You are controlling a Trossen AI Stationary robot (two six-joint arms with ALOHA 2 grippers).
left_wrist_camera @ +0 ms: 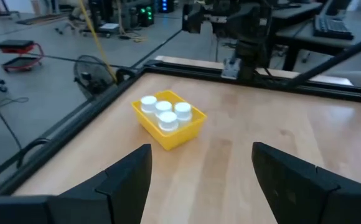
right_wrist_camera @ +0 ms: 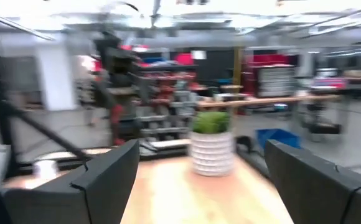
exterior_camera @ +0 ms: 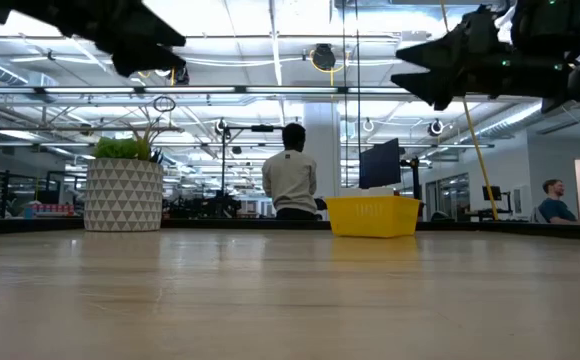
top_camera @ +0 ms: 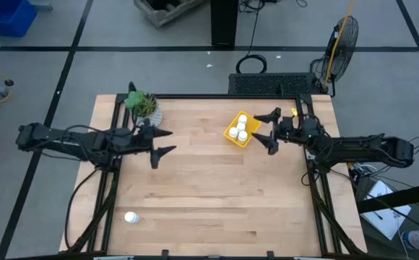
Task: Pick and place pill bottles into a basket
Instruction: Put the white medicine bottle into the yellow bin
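Observation:
The yellow basket point(top_camera: 240, 128) stands on the table at the far right and holds several white pill bottles point(left_wrist_camera: 165, 112); it also shows in the left wrist view point(left_wrist_camera: 175, 132) and the low view point(exterior_camera: 373, 216). One more pill bottle point(top_camera: 131, 217) lies on the table near the front left corner. My left gripper point(top_camera: 165, 142) is open and empty above the table's left side, beside the plant pot. My right gripper point(top_camera: 270, 131) is open and empty, raised just right of the basket.
A white patterned pot with a green plant point(top_camera: 144, 107) stands at the table's far left corner, close to my left gripper. A black frame rail point(top_camera: 217, 96) runs along the table's far edge. A person point(exterior_camera: 290, 175) sits beyond the table.

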